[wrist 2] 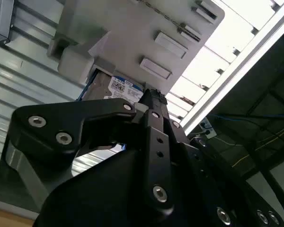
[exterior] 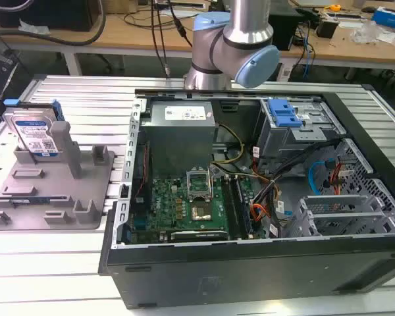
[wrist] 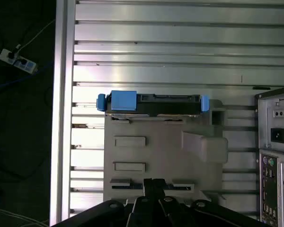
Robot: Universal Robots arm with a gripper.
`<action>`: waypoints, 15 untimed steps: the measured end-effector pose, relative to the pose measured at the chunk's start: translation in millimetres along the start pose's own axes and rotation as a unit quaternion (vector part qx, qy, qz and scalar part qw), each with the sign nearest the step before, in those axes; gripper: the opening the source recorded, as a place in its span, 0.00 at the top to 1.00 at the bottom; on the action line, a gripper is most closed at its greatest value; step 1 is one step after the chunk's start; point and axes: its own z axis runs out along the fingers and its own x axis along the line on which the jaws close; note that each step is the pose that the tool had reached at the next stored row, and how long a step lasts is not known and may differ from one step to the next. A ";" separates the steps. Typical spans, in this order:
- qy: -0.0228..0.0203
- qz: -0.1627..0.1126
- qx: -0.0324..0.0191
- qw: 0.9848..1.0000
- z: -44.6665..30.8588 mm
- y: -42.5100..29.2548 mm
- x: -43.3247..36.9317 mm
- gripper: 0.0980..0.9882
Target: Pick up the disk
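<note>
The robot's gripper [wrist: 154, 184], its black fingers pressed together on nothing, hung above the near edge of the grey holder [wrist: 165, 156] in the first wrist view, well apart from the disk [wrist: 154, 105] it was meant to lift. The disk stood on edge at the holder's far side from the gripper, blue side rails at either end, its narrow top edge turned up toward the camera. The second wrist view showed the same closed tip [wrist 2: 154, 97] pointing toward the disk's blue-and-white label [wrist 2: 125, 89], which peeked out from behind an upright post. In the exterior view the disk [exterior: 33, 135] leaned between the posts of the holder [exterior: 59, 197], a stance that probably kept its upper edge free for a grip from above rather than flat against the slatted metal table [exterior: 72, 99]. Farther off to the gripper's side sat the open computer case [exterior: 250, 263], motherboard and cables exposed, with the arm [exterior: 234, 46] rising behind it. The pick-up had not yet begun.
</note>
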 end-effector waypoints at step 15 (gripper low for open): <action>0.005 -0.125 0.000 0.992 0.1 0.0 0.0 0.99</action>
